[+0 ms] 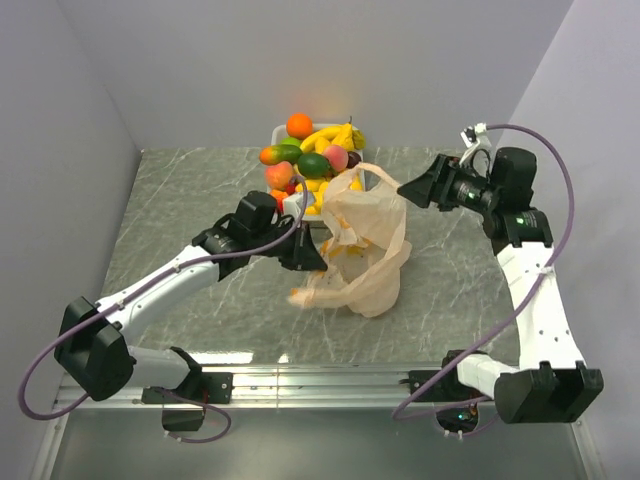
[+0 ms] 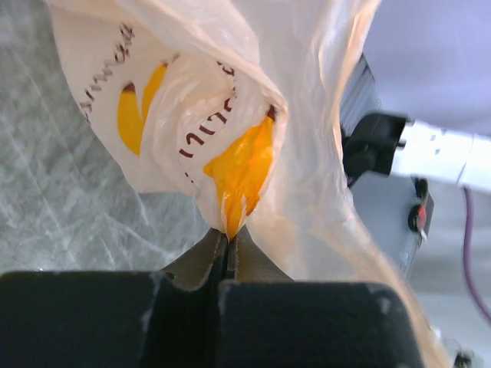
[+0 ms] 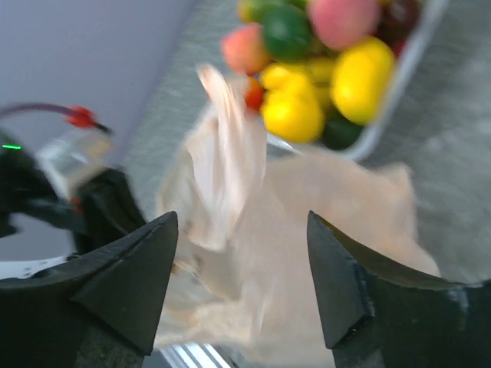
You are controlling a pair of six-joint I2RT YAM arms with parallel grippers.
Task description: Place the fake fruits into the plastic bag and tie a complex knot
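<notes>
the grey marbled table [image 1: 180, 200] carries everything. near its middle the plastic bag [image 1: 365, 250] is half lifted and crumpled, its lower part resting on the table and one handle loop [image 1: 375, 178] standing up at its 12 o'clock side. the white tray [image 1: 279, 131] sits at 12 o'clock from the bag, at the far edge of the table, and the fake fruits [image 1: 312, 150] are heaped in it. yellow shows through the bag, but i cannot tell if this is a fruit or only the print.

the left gripper [image 1: 305, 255] is at the bag's 9 o'clock side. in the left wrist view its jaws are pressed together on a thin fold of the plastic [image 2: 228, 245], so it grips the bag.

the right gripper [image 1: 415, 188] hangs in the air at 2 o'clock from the bag, jaws spread wide and holding nothing; its wrist view shows the upright handle [image 3: 230, 138] in front of the gap [image 3: 242, 222].

in my judgement the step is to open the bag's mouth. the right gripper should take the handle only, not both walls, then pull away from the left one gently, because the thin plastic can slip or tear.
</notes>
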